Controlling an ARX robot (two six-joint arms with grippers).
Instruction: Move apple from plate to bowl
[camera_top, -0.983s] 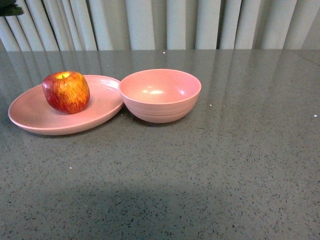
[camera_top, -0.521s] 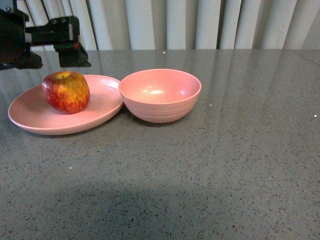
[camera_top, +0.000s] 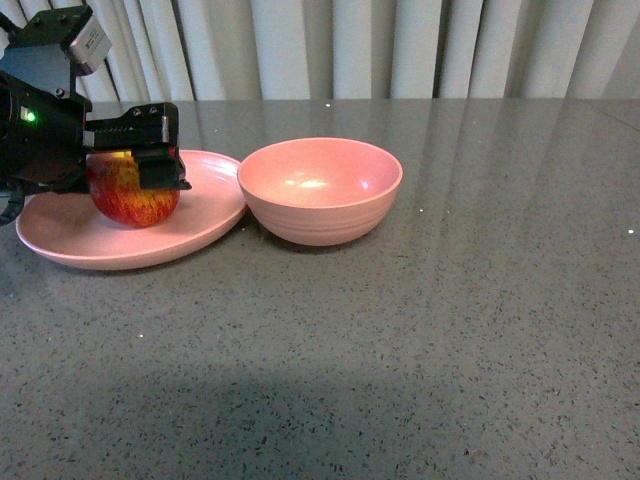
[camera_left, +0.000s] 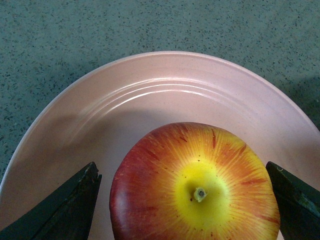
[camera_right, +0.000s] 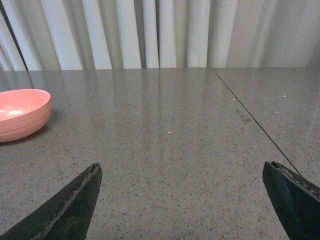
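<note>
The red apple (camera_top: 132, 200) with yellow streaks sits on the shallow pink plate (camera_top: 205, 215) at the left. The deep pink bowl (camera_top: 320, 190) stands just right of the plate, its side at the plate's rim. My left gripper (camera_top: 125, 172) is open and low over the plate, with one finger on each side of the apple. In the left wrist view the apple (camera_left: 200, 185) lies between the black fingers (camera_left: 75, 205), with small gaps on both sides, on the plate (camera_left: 150, 95). My right gripper (camera_right: 182, 170) is open and empty over bare table; it is out of the front view.
The grey speckled table (camera_top: 450, 330) stretches to the front and right. Pale vertical blinds (camera_top: 400, 45) hang behind it. The right wrist view shows the bowl (camera_right: 20, 115) at its left edge and a seam (camera_right: 250, 117) in the tabletop.
My left gripper came into the front view from the upper left and dropped down around the apple. The apple, plate and bowl have not moved.
</note>
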